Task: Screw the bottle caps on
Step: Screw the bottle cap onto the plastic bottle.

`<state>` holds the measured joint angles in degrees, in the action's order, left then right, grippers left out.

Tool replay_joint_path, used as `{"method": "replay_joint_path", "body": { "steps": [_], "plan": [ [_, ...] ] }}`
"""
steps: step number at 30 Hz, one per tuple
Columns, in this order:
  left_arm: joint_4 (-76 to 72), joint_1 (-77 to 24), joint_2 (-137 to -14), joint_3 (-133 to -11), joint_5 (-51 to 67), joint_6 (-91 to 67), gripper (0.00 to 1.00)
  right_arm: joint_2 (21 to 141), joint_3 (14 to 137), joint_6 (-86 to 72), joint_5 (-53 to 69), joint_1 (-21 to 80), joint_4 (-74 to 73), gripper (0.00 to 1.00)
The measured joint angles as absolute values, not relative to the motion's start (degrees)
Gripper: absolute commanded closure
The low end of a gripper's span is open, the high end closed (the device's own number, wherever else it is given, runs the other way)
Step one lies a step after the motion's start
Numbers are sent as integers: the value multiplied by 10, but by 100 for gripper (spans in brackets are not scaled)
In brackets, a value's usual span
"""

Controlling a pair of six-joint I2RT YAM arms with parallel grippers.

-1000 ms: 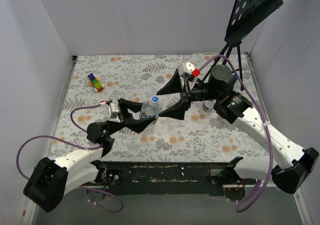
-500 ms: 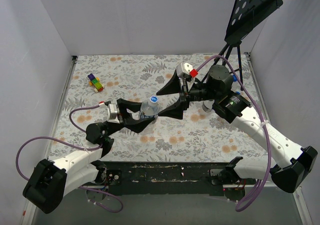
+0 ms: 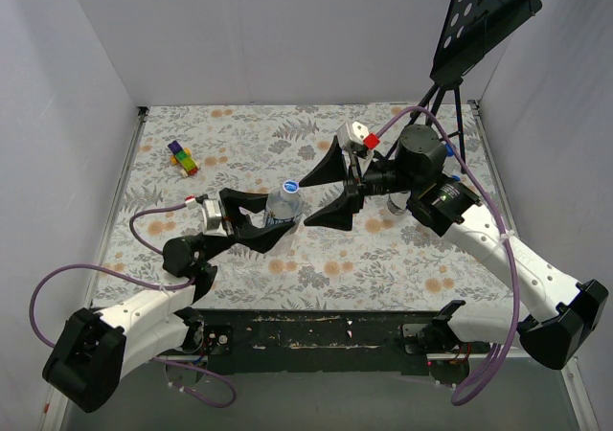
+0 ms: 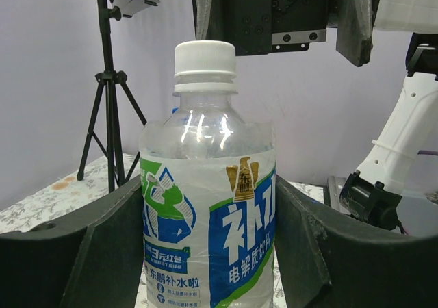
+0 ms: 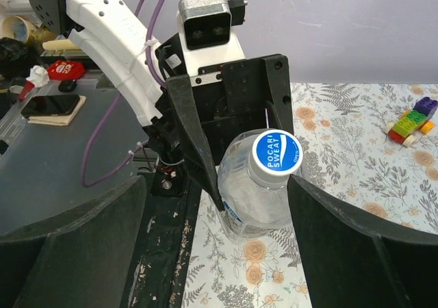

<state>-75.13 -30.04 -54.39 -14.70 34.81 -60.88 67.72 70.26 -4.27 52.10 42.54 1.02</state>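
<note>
Centrally, left end effector grips the bottle, far from table edges.

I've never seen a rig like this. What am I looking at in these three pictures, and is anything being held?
This is a robot: a left arm and a right arm, side by side. One picture looks down from above; the others come from a camera on each wrist. The left gripper is shut on an upright clear bottle, its cap on the neck. The right gripper is open, fingers spread just short of the cap. Toy blocks lie on the floral tablecloth.
</note>
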Motion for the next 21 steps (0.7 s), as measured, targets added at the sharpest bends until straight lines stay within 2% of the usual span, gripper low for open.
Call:
{"method": "replay_joint_path", "body": {
  "steps": [13,21],
  "plan": [
    [-752,-300,-538,-147,336,-602,100,677,703,-43,542,444,10,12],
    [-752,-300,-533,-147,334,-599,100,671,703,-27,475,448,-35,12]
  ]
}}
